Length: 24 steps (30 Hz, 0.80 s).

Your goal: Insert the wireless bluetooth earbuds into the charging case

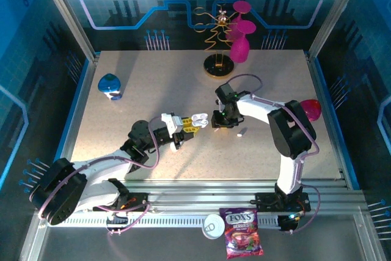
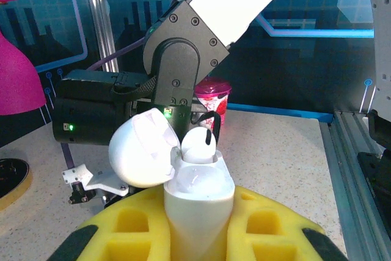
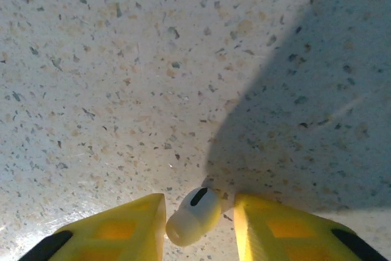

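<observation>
Charging case: the white charging case (image 1: 198, 120) (image 2: 198, 194) stands upright over the middle of the table (image 1: 153, 84). Its lid (image 2: 142, 151) is flipped open to one side.
Inside the case: one white earbud (image 2: 198, 143) sits in the case. Its rounded head, with a black mark, rises above the rim.
Second earbud: a second earbud (image 3: 194, 215) lies tilted between the right fingers (image 3: 122, 224), with speckled table behind it.
Small white piece: a small white piece (image 1: 242, 131) lies on the table near the right gripper (image 1: 219, 120), toward the right edge. It is too small to identify.
Hard to see: the case's lower body is hidden between the left fingers (image 2: 137, 221). The right fingers are cut off at the bottom edge of the wrist view.
Left gripper: the left gripper (image 1: 186, 123) clamps its yellow fingers on both sides of the case.
Right gripper: it is down at the table, well below the case, with its fingers a narrow gap apart. The second earbud touches one finger, and a sliver of table shows beside the other. It is not gripped yet.
</observation>
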Each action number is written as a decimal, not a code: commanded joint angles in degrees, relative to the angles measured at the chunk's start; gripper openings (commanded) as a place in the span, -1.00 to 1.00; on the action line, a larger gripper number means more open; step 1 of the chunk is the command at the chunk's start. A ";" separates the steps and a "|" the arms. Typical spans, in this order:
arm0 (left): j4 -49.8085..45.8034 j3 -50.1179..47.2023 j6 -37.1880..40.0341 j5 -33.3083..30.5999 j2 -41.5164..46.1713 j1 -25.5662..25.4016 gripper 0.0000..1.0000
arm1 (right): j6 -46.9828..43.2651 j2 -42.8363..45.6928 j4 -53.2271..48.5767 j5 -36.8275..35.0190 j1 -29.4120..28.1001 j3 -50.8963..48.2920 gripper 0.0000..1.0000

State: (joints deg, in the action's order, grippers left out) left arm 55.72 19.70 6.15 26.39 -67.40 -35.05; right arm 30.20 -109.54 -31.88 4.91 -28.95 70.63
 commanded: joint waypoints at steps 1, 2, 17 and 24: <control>1.32 -0.54 0.45 0.56 0.36 -0.44 -0.81 | 0.24 -0.73 -3.48 -2.37 -1.15 1.16 -0.37; 1.40 -0.54 0.44 0.65 0.27 -0.37 -0.81 | 0.05 -0.43 -3.84 -2.62 -1.31 1.18 -0.40; 3.45 -1.13 -0.52 -1.36 -1.20 -0.39 -0.80 | -3.87 7.43 1.01 -5.49 -3.57 -2.78 -0.50; 0.89 -0.88 -1.87 -2.69 -0.66 -0.30 -0.77 | -8.00 20.75 13.70 -8.56 -3.64 -14.22 -0.52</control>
State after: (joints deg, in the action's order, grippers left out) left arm 55.90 19.31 5.78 24.71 -68.55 -35.05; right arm 25.15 -93.80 -24.29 -0.99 -32.16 59.77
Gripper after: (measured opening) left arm 0.173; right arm 0.245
